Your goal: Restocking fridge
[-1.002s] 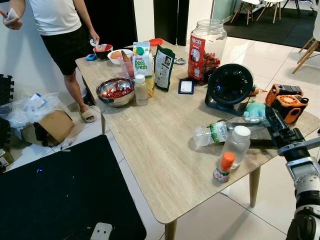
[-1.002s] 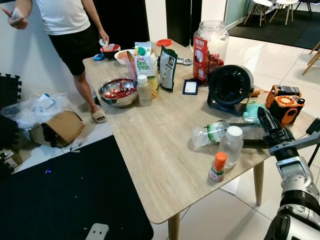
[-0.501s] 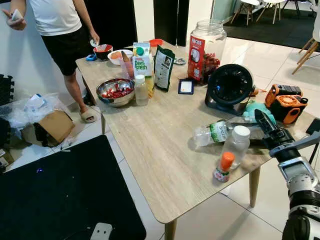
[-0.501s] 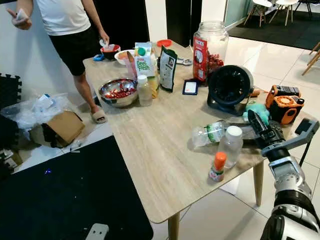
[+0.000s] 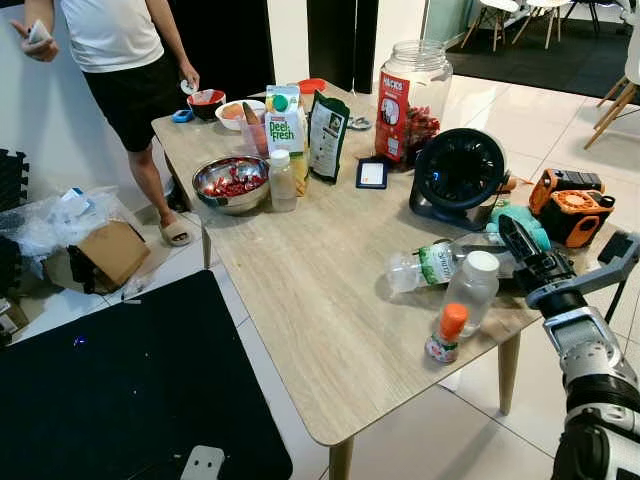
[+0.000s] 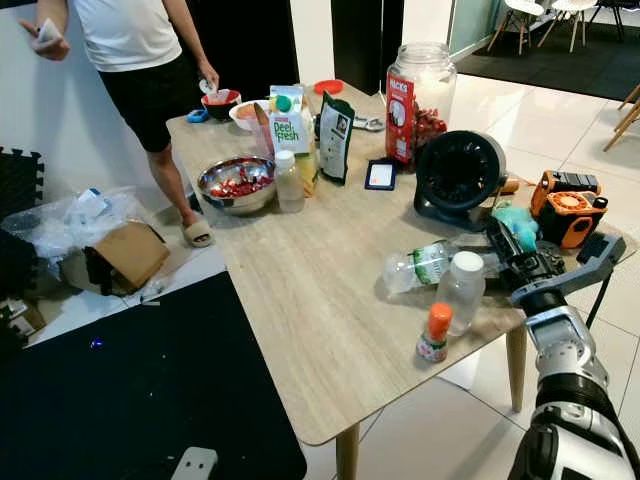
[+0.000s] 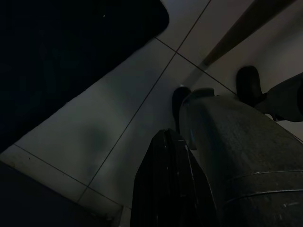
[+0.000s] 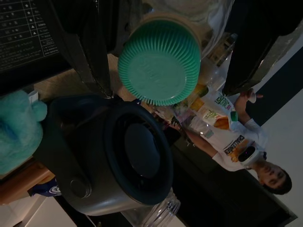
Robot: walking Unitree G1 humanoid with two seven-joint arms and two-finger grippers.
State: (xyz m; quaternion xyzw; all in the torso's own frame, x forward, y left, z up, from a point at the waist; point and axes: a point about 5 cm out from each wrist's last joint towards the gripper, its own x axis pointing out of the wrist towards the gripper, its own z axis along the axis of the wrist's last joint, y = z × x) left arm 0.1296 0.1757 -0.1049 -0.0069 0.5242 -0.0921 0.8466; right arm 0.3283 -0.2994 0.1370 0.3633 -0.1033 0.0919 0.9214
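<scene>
Your right arm (image 5: 590, 360) is silver, built of ribbed cylindrical segments, with a grey bracket at the wrist. Its gripper (image 5: 515, 238) carries two long black fingers.

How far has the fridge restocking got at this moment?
Early stage: nothing looks stocked. The juice carton, white-capped bottle and orange-capped bottle stand on the table. In hand: the right hand is open around the green cap of the lying bottle, not yet gripping. Lifting and carrying remain. The left arm hangs idle.

Matt wood-grain table (image 5: 320, 300); shiny metal bowl (image 5: 231, 183); clear plastic bottle (image 5: 440, 264); glossy floor tiles (image 5: 440, 440).
</scene>
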